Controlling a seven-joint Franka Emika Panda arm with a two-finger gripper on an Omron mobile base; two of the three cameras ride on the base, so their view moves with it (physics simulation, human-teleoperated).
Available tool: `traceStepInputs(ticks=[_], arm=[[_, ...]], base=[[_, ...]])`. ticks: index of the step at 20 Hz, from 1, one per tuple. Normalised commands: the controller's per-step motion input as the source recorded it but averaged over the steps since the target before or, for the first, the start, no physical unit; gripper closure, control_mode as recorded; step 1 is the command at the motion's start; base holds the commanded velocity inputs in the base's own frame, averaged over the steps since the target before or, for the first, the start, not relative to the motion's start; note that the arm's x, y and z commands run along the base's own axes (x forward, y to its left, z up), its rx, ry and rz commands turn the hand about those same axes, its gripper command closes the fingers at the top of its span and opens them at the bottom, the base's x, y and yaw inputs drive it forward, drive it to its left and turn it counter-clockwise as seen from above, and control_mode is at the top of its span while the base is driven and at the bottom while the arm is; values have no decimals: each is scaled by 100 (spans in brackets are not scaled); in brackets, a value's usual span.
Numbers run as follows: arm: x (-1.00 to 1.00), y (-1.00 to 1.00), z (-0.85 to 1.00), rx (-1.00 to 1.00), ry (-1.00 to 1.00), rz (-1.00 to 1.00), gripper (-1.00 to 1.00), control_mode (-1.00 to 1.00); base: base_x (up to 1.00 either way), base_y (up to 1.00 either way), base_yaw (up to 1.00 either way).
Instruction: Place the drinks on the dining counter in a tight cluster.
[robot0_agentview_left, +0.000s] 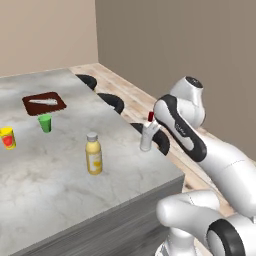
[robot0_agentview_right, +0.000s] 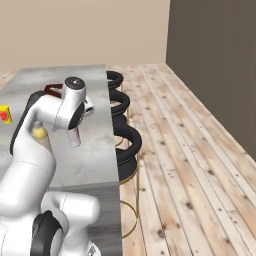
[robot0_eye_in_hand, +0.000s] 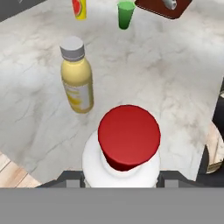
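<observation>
gripper clamped on the red-capped bottle: set it upright just beside the yellow bottle, without knocking it.

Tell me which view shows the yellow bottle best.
The left base view: the yellow bottle stands whole and upright on the counter. The hand view shows it from above, tilted by the camera. In the right base view the arm hides most of it.

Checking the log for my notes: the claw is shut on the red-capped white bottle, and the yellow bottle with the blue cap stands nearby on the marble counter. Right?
One slip: the yellow bottle has a grey cap, as the hand view shows. The claw is shut on the red-capped white bottle, over the marble counter.
</observation>
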Motion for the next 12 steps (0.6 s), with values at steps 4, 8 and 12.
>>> traceStepInputs(ticks=[4, 8, 12], arm=[[41, 46, -38, 0, -7, 11, 100, -100], [18, 46, -24, 1, 0, 16, 100, -100], [5, 47, -3, 0, 0, 18, 100, -100]], base=[[0, 0, 0], [0, 0, 0], [0, 0, 0]])
